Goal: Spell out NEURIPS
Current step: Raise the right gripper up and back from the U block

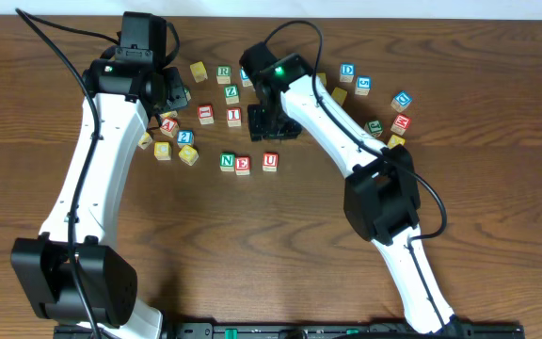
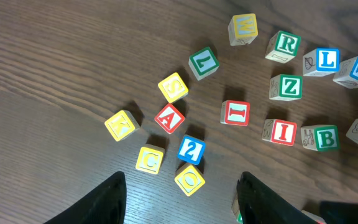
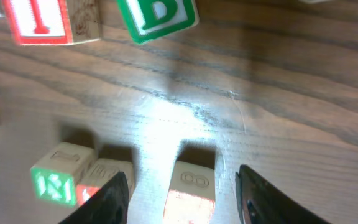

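We've N (image 1: 227,161), E (image 1: 243,166), U (image 1: 269,161) down mid-frame; R (image 1: 224,72), upper ctr, is next. Right claw (image 3: 180,196) wide over U; left claw (image 2: 182,193) wide, empty.

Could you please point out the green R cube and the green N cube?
green R cube (image 2: 286,44): left wrist view, lettered top face.
green N cube (image 1: 227,161): overhead view, lettered top face.

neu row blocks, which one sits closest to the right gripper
The red U block, at the row's right end in the overhead view, just below the right gripper; green N and E lie farther left.
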